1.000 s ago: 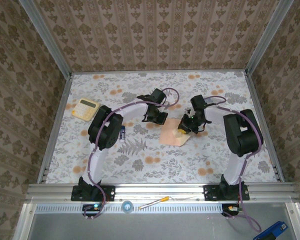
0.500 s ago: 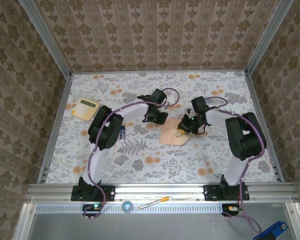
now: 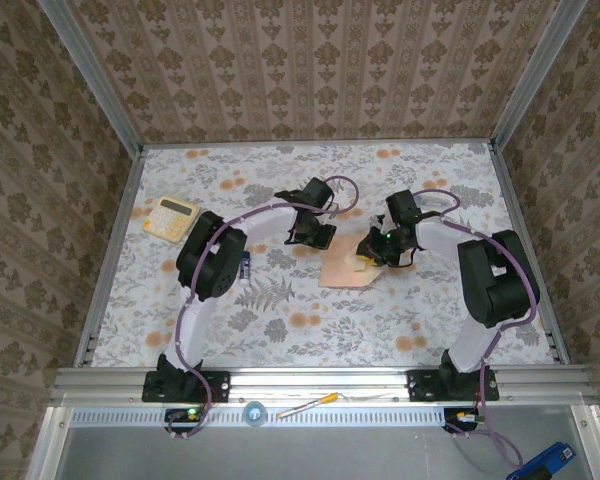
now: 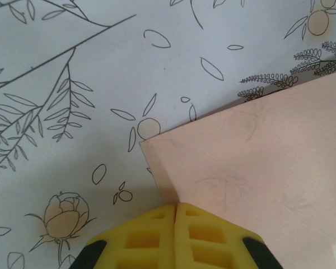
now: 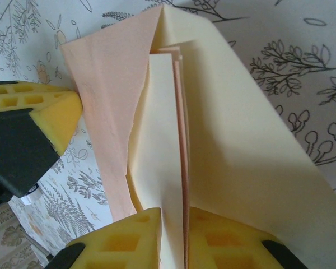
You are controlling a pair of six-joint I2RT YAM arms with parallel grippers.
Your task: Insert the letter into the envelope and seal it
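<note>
The salmon-pink envelope [image 3: 342, 272] lies mid-table between both grippers, its mouth held apart. My left gripper [image 3: 317, 238] is at its left edge; in the left wrist view the yellow pads [image 4: 175, 206] are pressed together on the edge of the pink envelope [image 4: 257, 162]. In the right wrist view the letter [image 5: 157, 168] stands as a cream sheet with a thin pink edge, between the envelope's pink panel [image 5: 109, 101] and its paler flap [image 5: 241, 129]. My right gripper [image 5: 175, 216] has its pads slightly apart, the letter's near edge running through the gap. It sits at the envelope's right end [image 3: 372, 255].
A pale yellow calculator [image 3: 171, 217] lies at the back left. A pen [image 3: 307, 405] rests on the front rail and a blue object [image 3: 545, 462] lies beyond the near right corner. Aluminium frame posts and patterned walls bound the table.
The right gripper's pads have parted a little from their shut grip on the letter, and the right arm's elbow has swung outward to the right. The left arm has held still.
</note>
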